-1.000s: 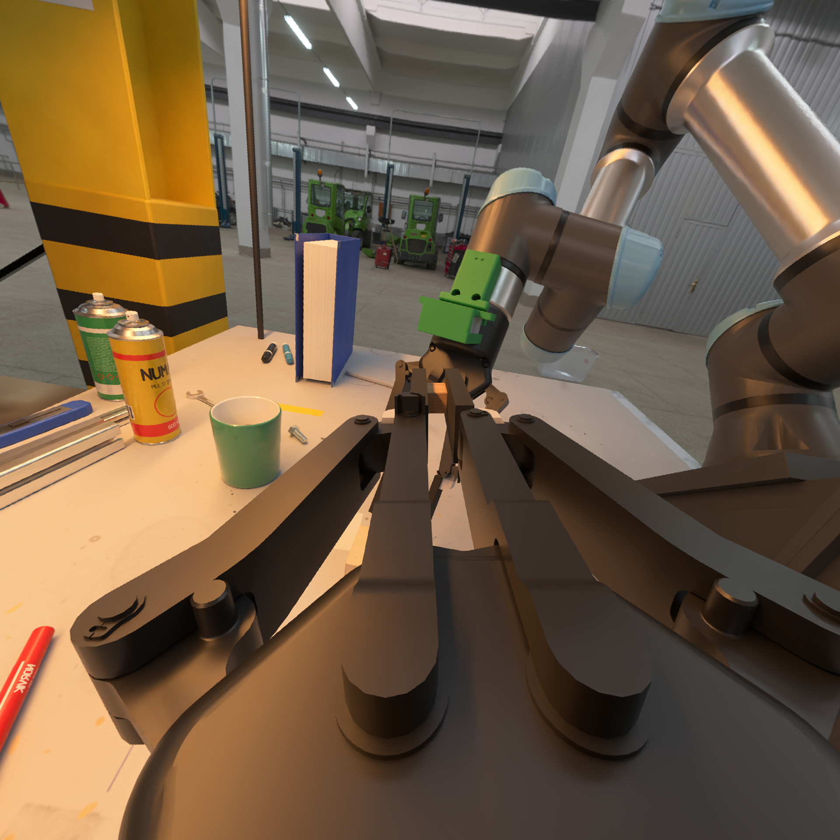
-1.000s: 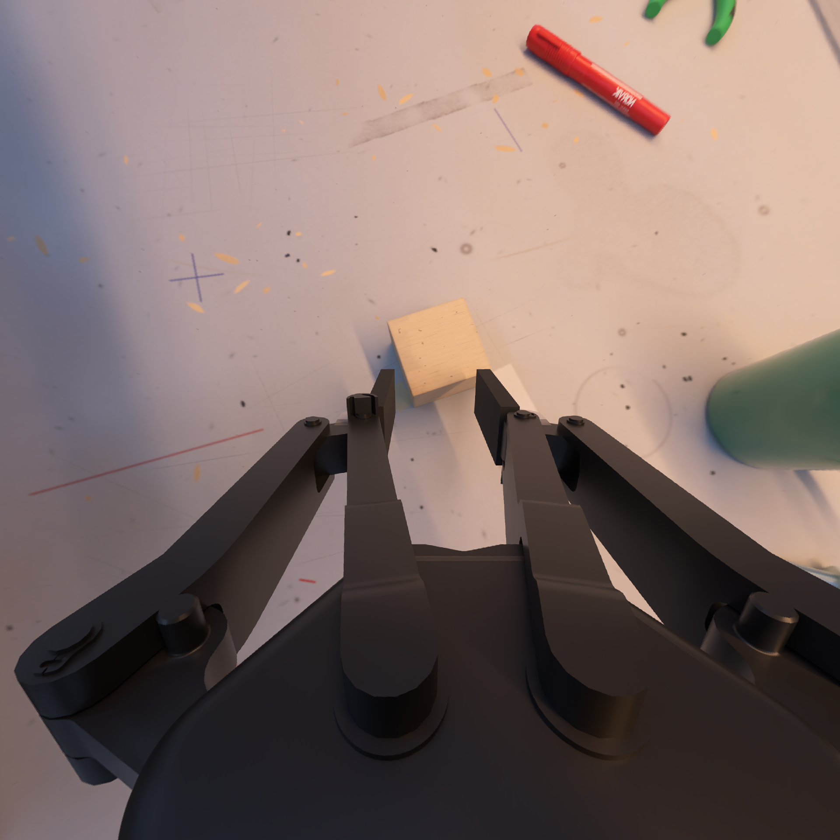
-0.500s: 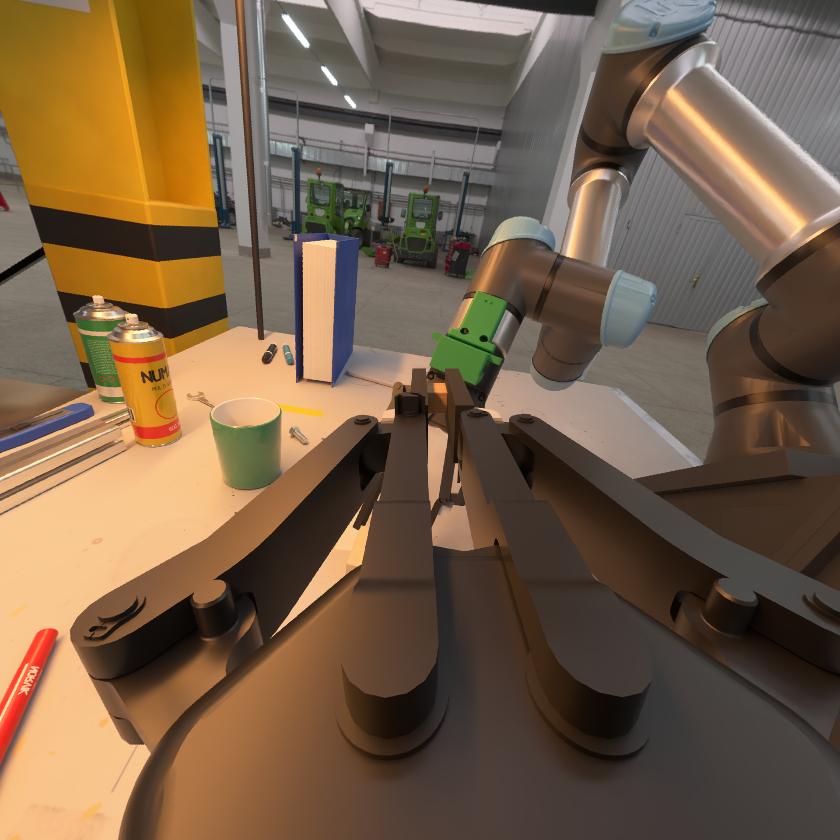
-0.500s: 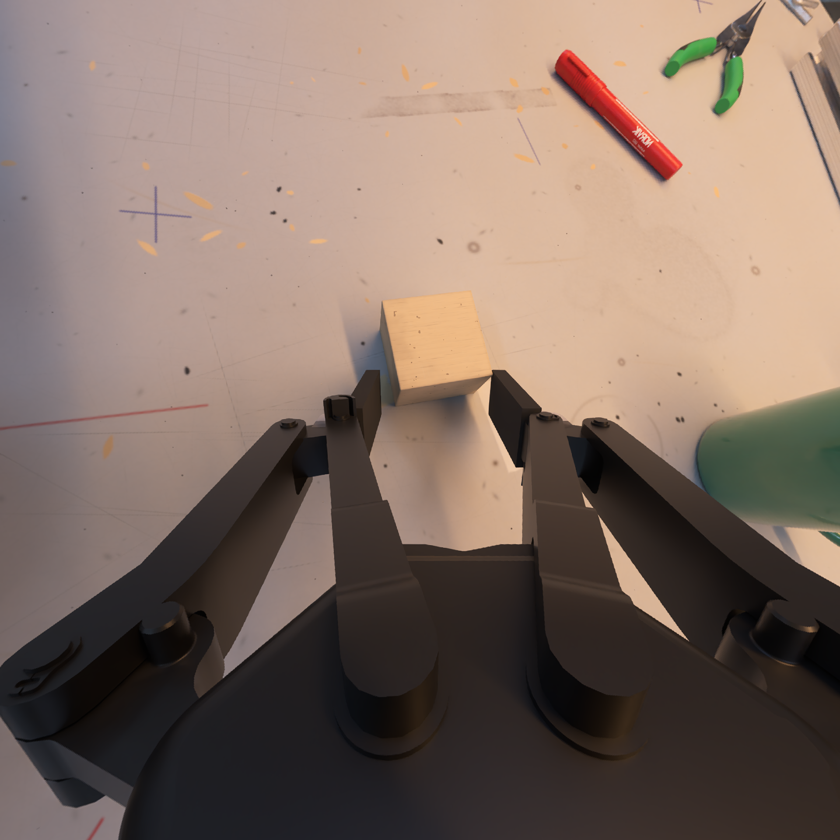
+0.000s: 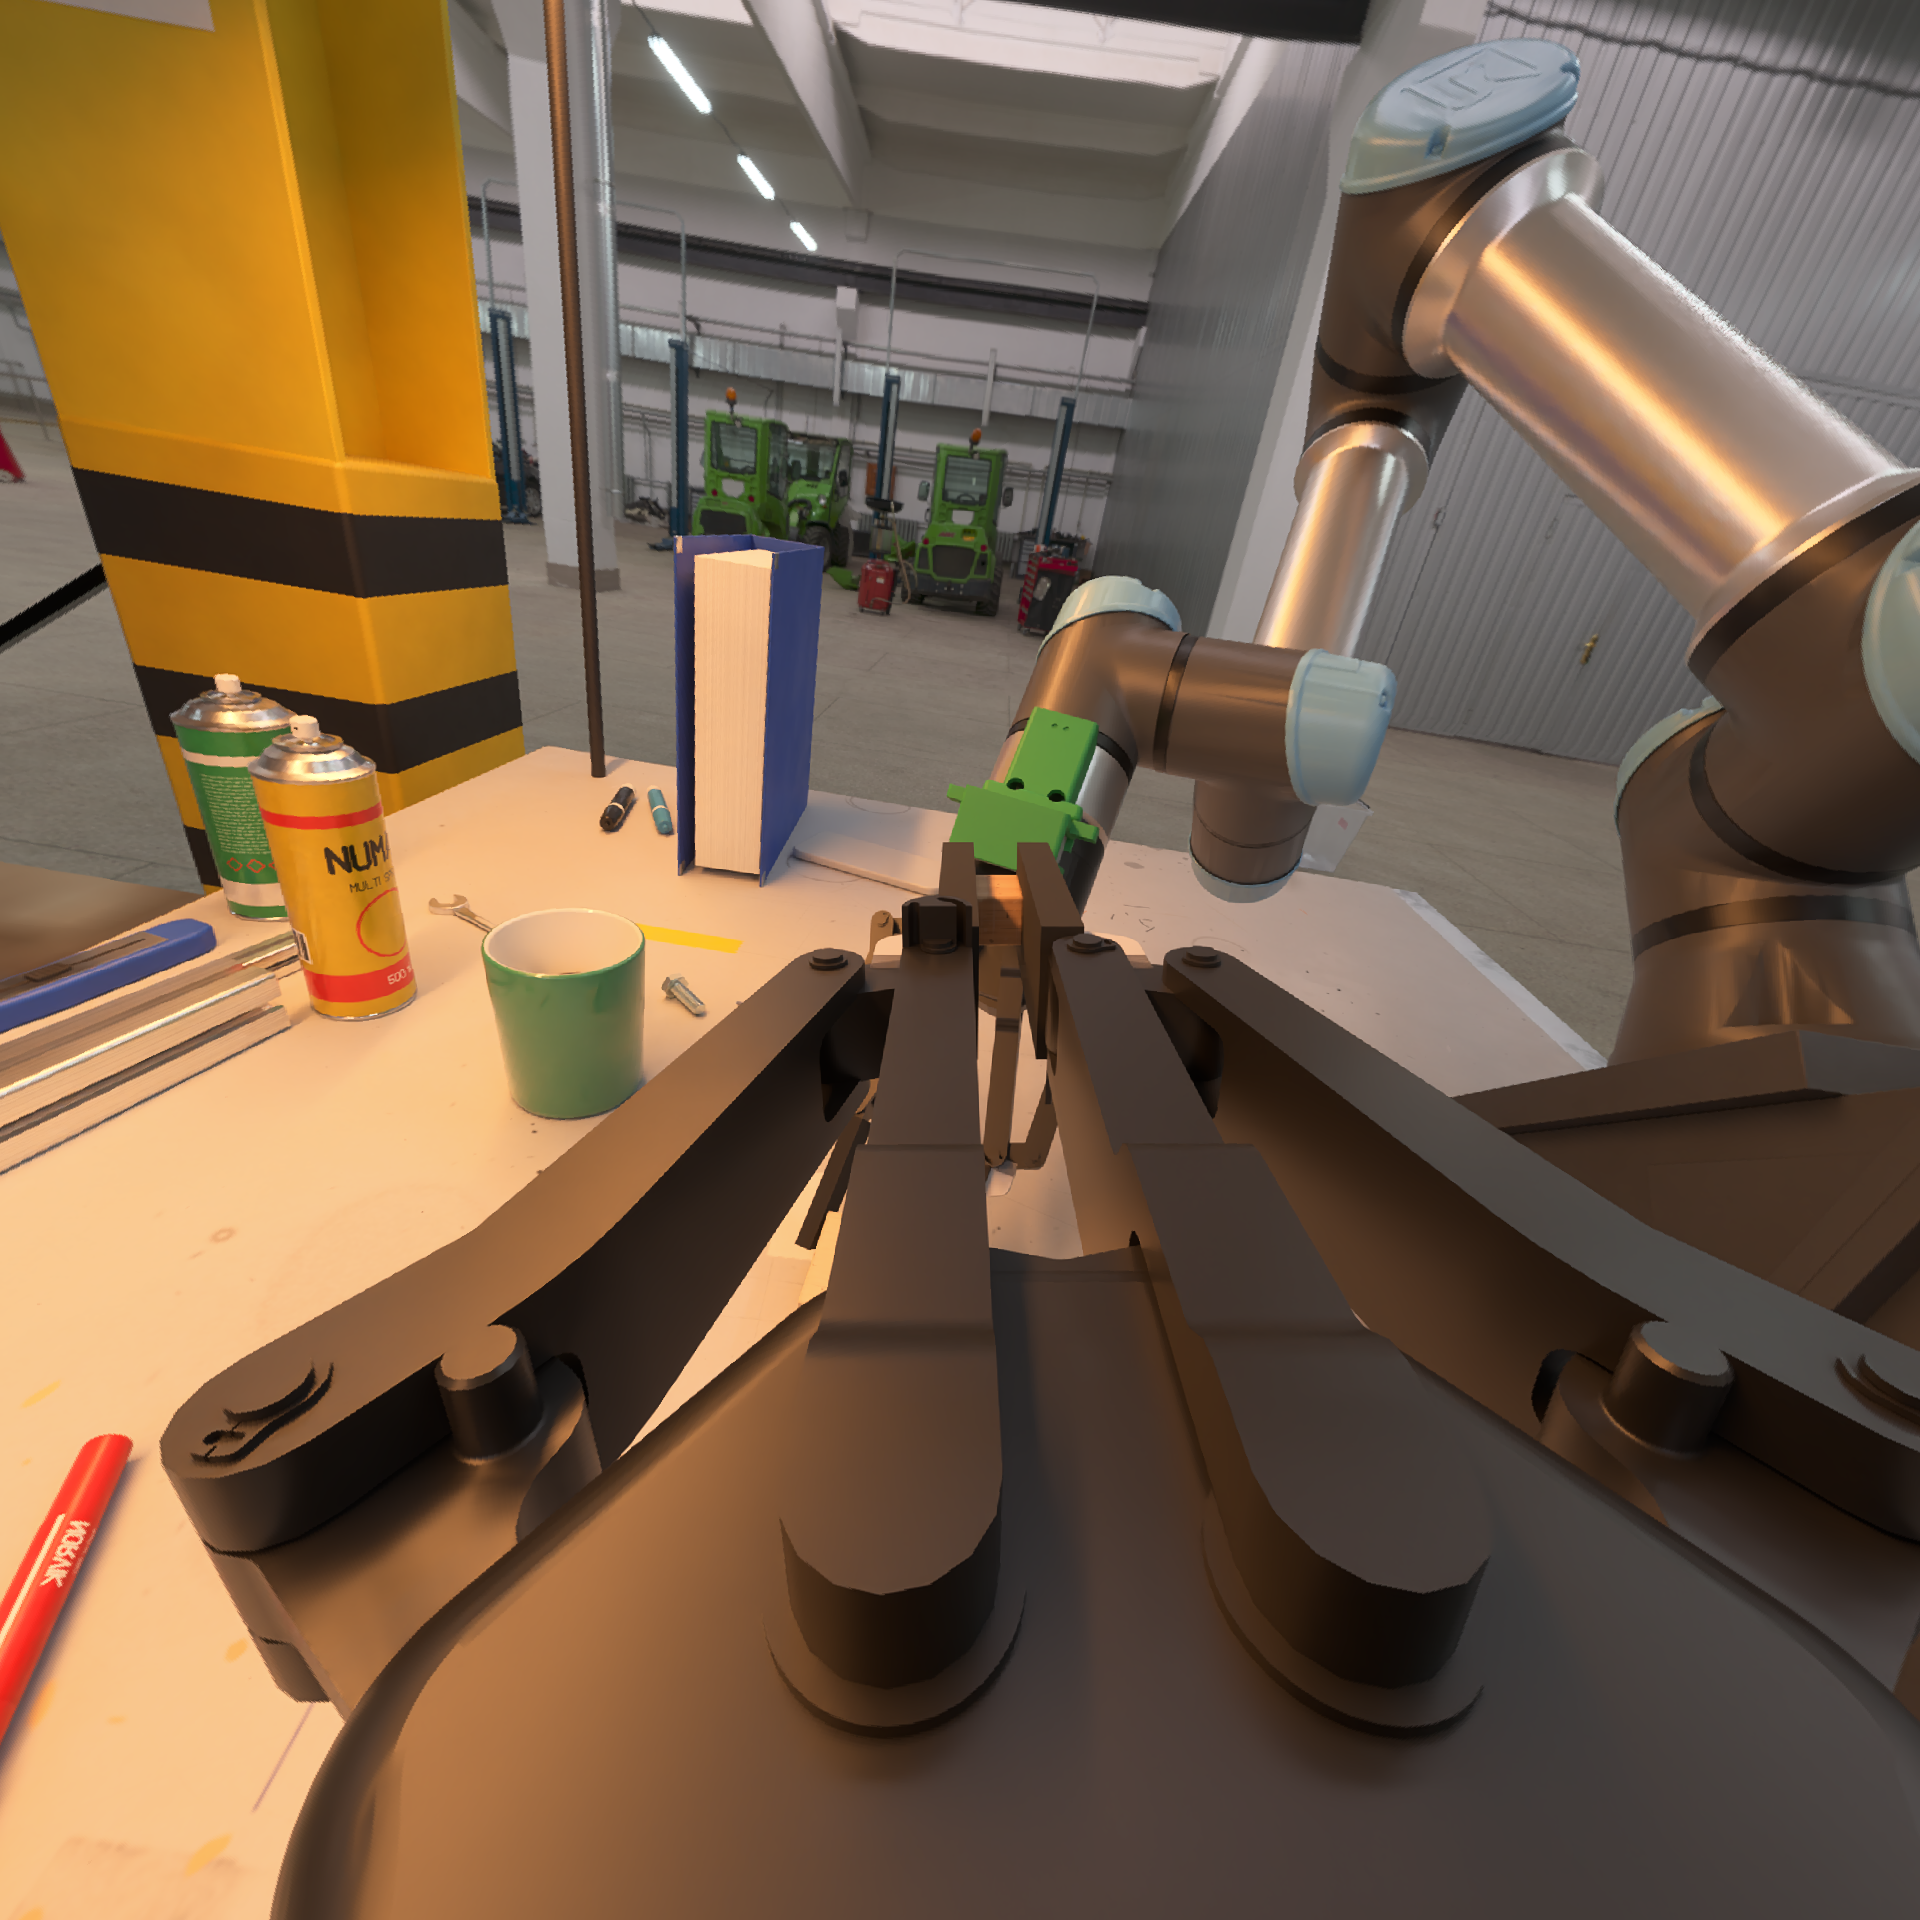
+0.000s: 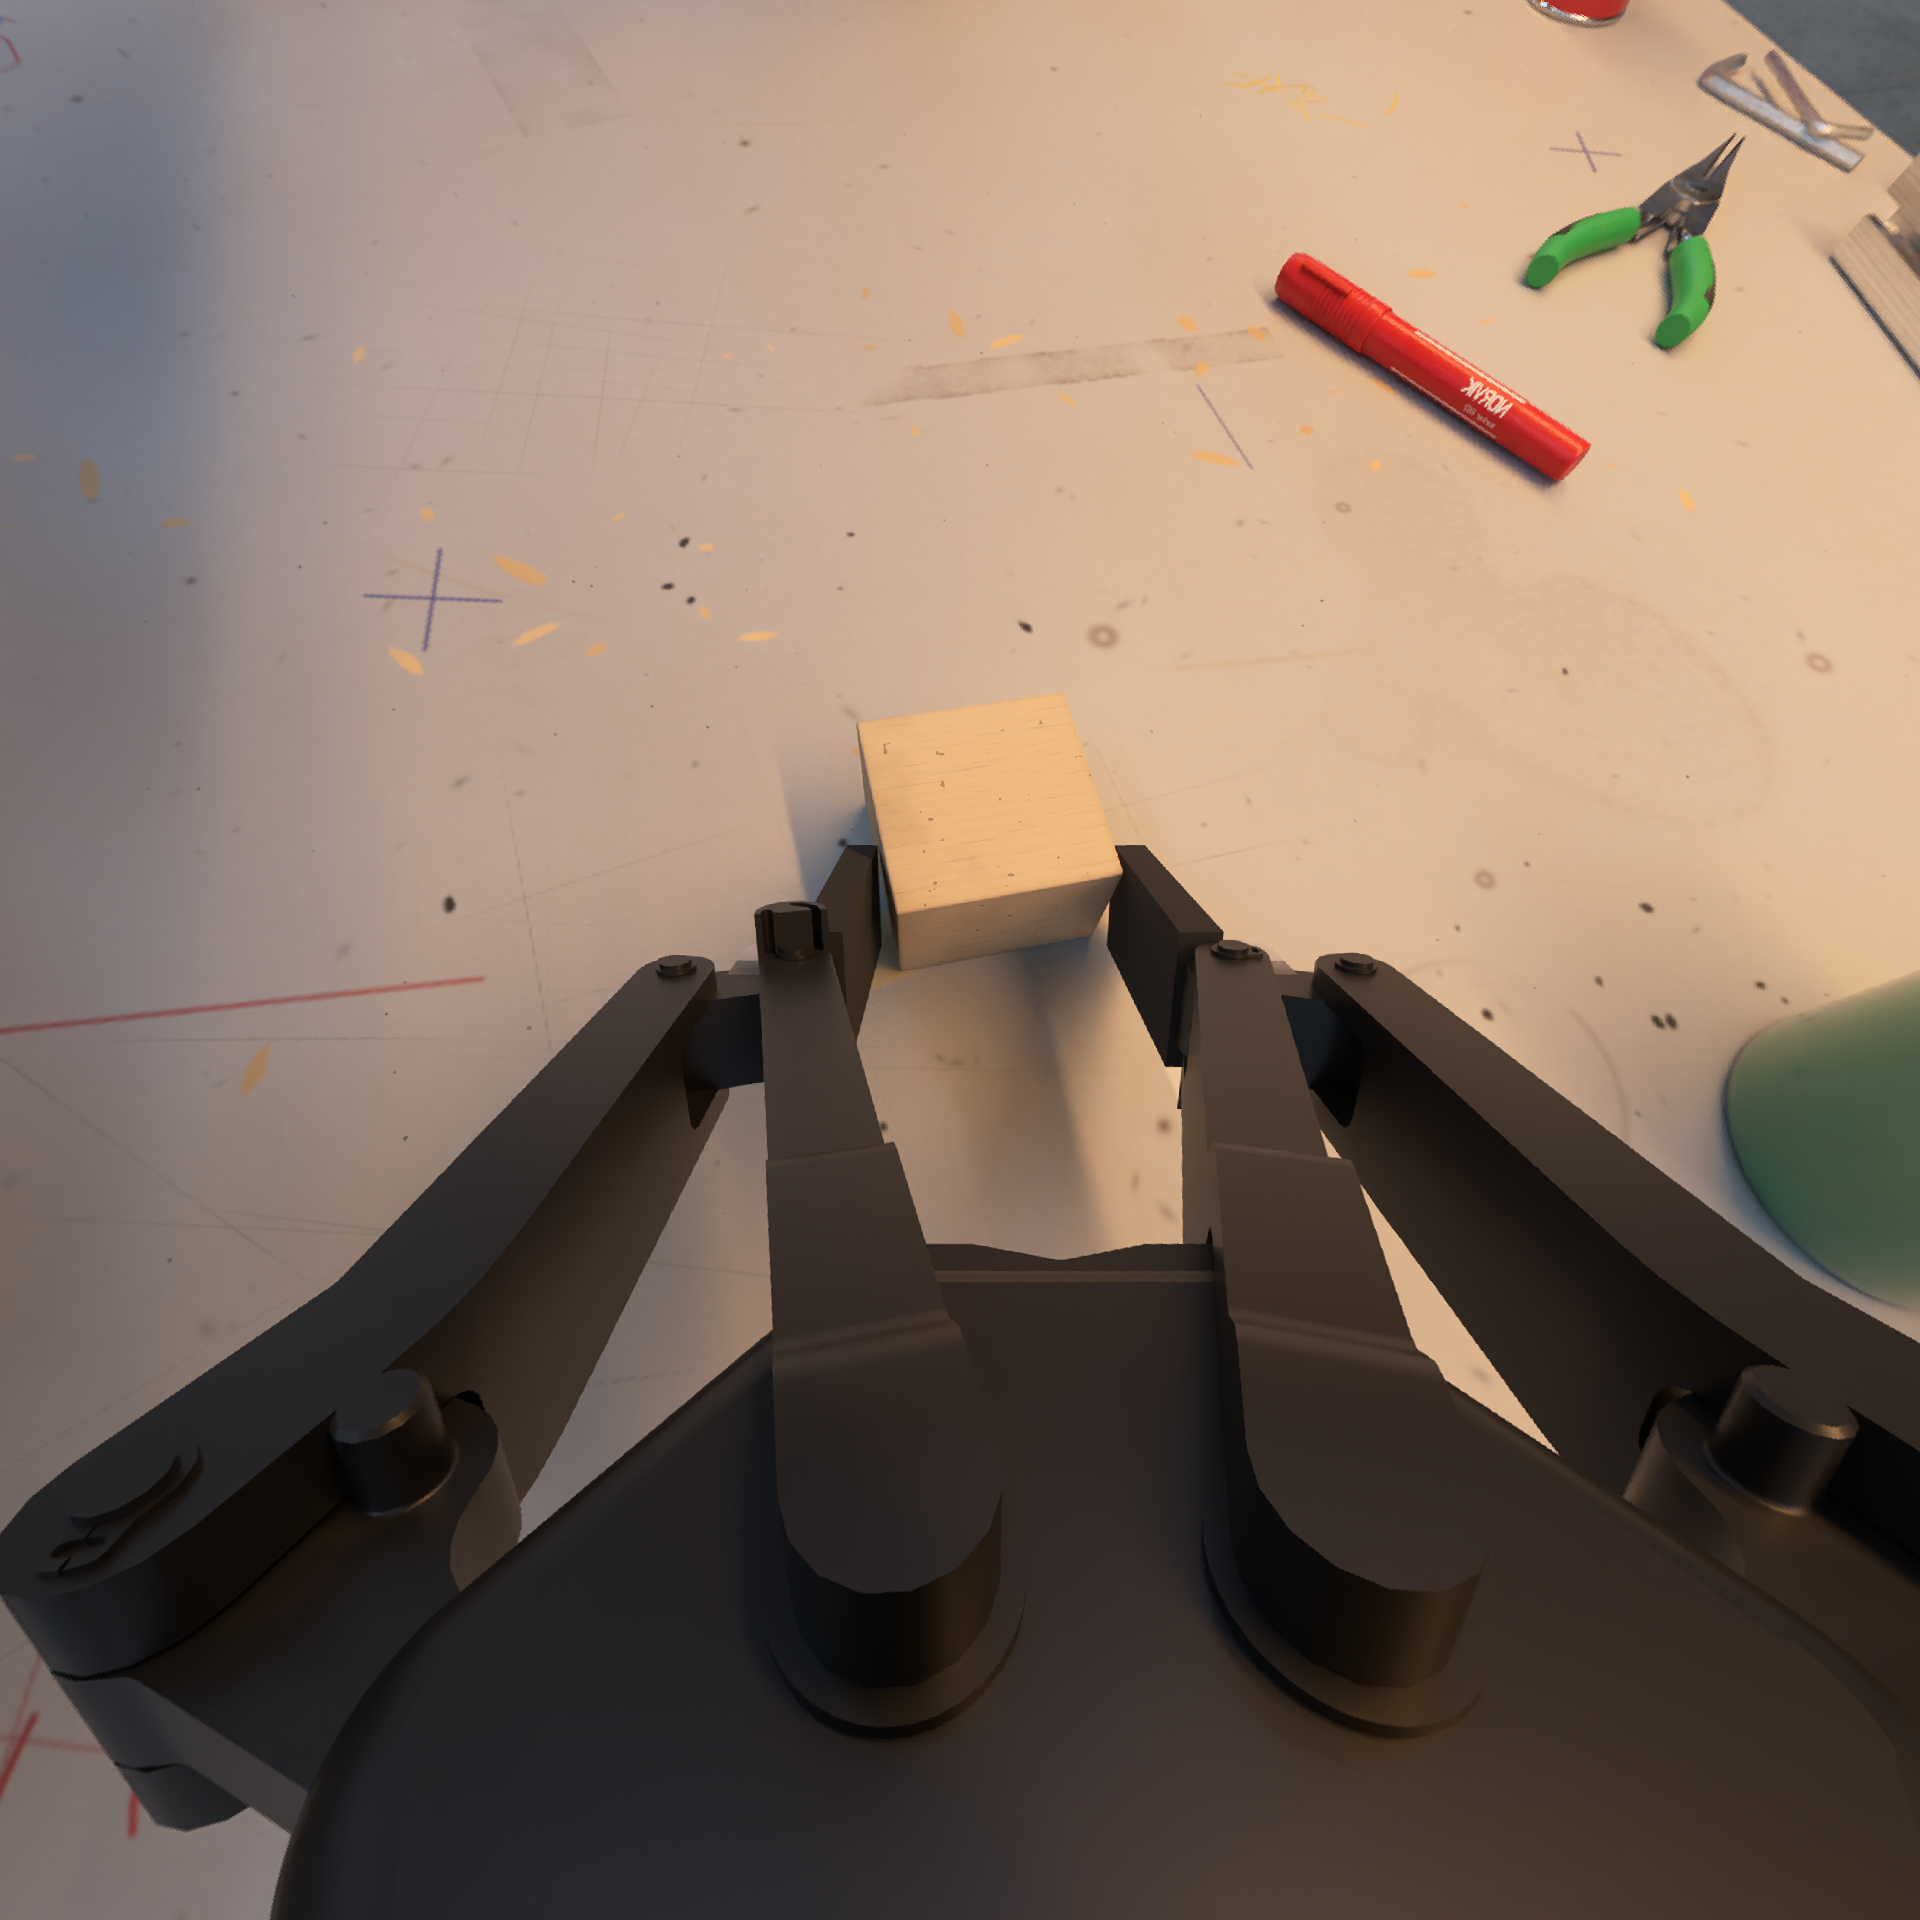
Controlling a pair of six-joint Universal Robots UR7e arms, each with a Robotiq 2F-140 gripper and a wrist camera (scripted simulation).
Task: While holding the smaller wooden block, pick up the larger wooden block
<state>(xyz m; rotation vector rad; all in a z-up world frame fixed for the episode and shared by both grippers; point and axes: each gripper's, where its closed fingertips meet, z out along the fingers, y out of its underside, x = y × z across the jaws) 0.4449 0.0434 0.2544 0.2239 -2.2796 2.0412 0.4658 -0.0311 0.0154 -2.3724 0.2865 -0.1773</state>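
Smaller wooden block pinched between the left gripper fingertips above the table, larger wooden block rested on the table beside the green mug, flanked by the spread right gripper fingertips, contact not discernible

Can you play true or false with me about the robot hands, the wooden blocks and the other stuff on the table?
1. The left gripper is pinching the smaller wooden block. True.
2. The larger wooden block is lifted high in the air. False: it sits on the table, between the fingers of the right gripper.
3. The right gripper is squeezed tight on the larger block. False: its fingers flank the block, with a gap showing on one side.
4. The green cup stands upright. True.
5. The red marker lies on top of the green-handled pliers. False: they lie apart.
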